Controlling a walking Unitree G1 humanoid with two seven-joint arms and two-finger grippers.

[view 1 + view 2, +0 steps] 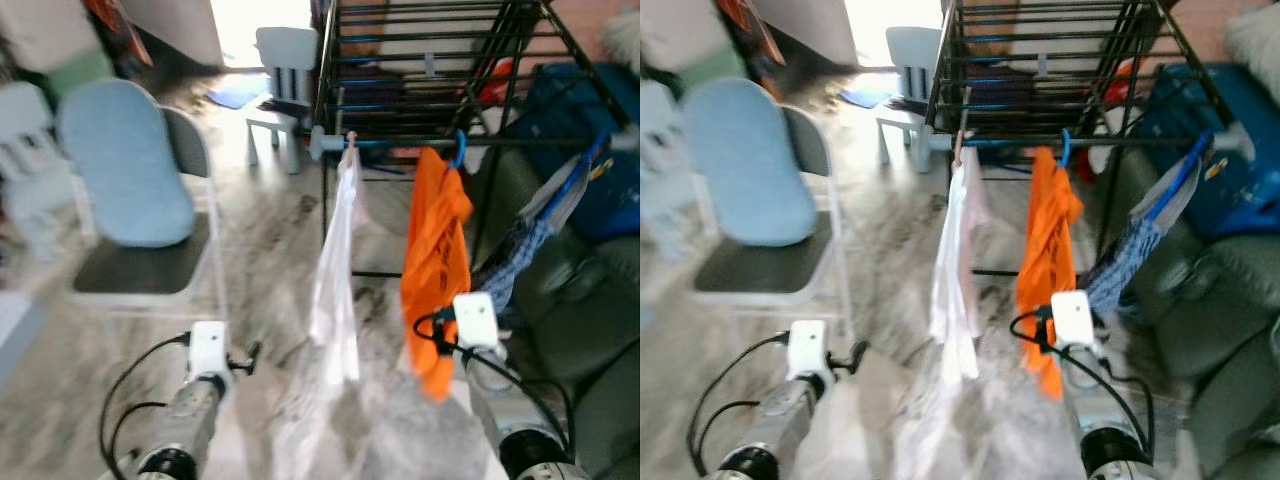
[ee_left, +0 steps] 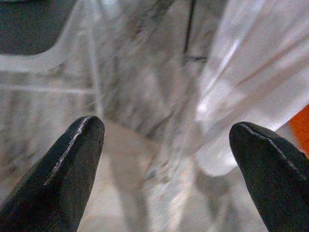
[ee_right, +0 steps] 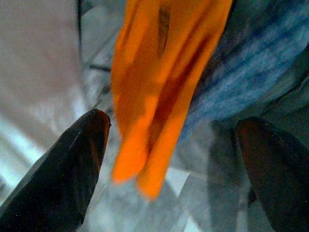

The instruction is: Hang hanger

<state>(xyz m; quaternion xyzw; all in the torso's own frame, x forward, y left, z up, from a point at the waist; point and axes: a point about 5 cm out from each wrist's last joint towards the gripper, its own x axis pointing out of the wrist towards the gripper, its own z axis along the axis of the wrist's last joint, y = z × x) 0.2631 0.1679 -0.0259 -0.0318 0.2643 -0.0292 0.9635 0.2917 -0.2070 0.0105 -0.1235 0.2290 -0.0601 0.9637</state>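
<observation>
1. Your drying rack (image 1: 430, 60) stands ahead, black, with a low front rail.
2. On that rail an orange garment (image 1: 433, 262) hangs from a blue hanger (image 1: 459, 150); a white garment (image 1: 336, 290) hangs just to its left, and a blue patterned cloth (image 1: 520, 250) droops to its right.
3. Your right gripper (image 3: 174, 169) is spread wide and holds nothing; the orange garment's lower end hangs between its fingers, whether touching you cannot tell.
4. Your left gripper (image 2: 164, 169) is also wide apart and empty, near the white garment's hem.
5. A folding chair (image 1: 150, 210) with a blue cushion stands to your left on the marbled floor (image 1: 270, 250).
</observation>
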